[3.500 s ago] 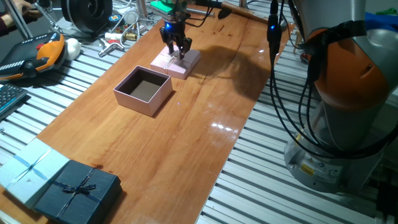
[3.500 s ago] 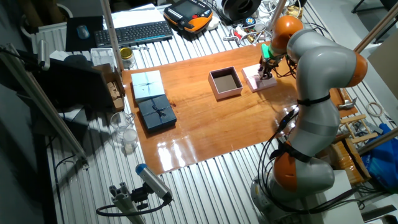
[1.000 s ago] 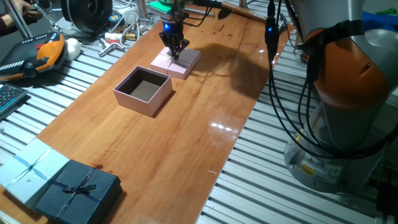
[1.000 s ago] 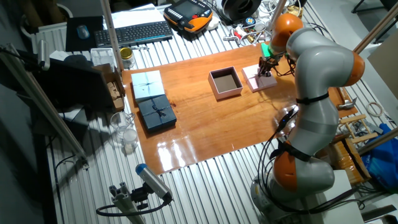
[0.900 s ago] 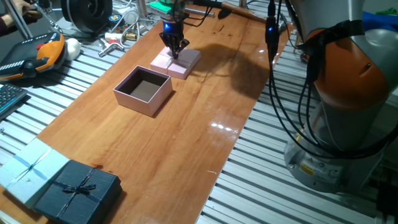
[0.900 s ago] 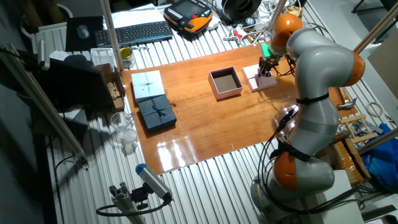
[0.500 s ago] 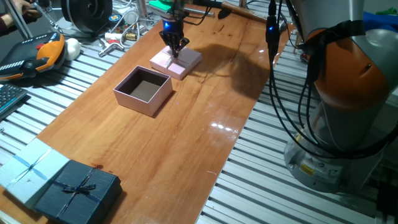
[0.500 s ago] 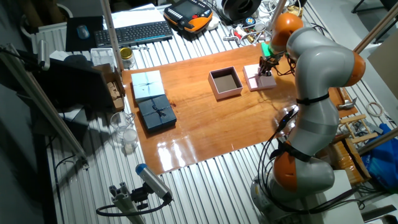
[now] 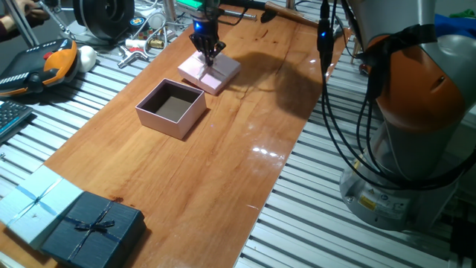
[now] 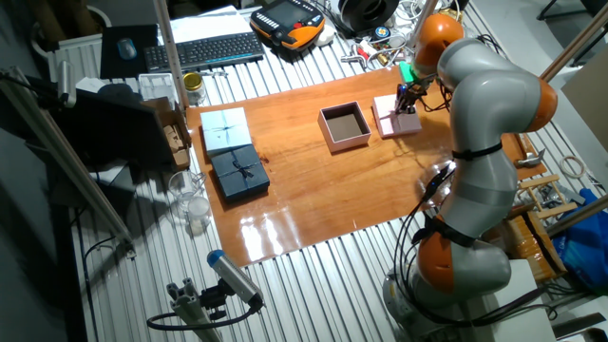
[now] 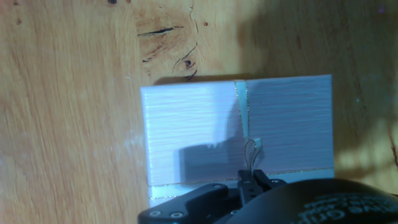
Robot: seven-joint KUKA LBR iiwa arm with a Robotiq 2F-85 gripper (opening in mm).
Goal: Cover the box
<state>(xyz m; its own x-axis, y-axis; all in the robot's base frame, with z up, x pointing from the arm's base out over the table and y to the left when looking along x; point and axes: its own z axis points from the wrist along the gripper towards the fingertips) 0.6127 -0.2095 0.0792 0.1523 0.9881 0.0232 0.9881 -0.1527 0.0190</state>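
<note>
The box [image 9: 171, 108] is pale pink, open and dark inside, and it stands on the wooden table; the other fixed view shows the box [image 10: 345, 126] mid-table. Its matching pink lid [image 9: 212, 72] with a thin ribbon sits just beyond it, raised slightly off the wood. My gripper [image 9: 206, 54] is shut on the ribbon bow on top of the lid. In the hand view the lid [image 11: 205, 130] fills the middle and the ribbon loop [image 11: 252, 149] runs up into the closed gripper [image 11: 252, 180]. The other fixed view shows the gripper [image 10: 407, 98] over the lid [image 10: 391, 119].
A dark navy box with a bow [image 9: 93, 227] and a light blue ribboned box [image 9: 33, 199] lie at the near left corner. An orange-black pendant [image 9: 44, 63] and metal tools [image 9: 141, 45] crowd the far left. The arm's base [image 9: 416, 149] stands at the right.
The gripper closed on the lid's ribbon, then rose a little, and the lid came up with it, shifting slightly away from the box.
</note>
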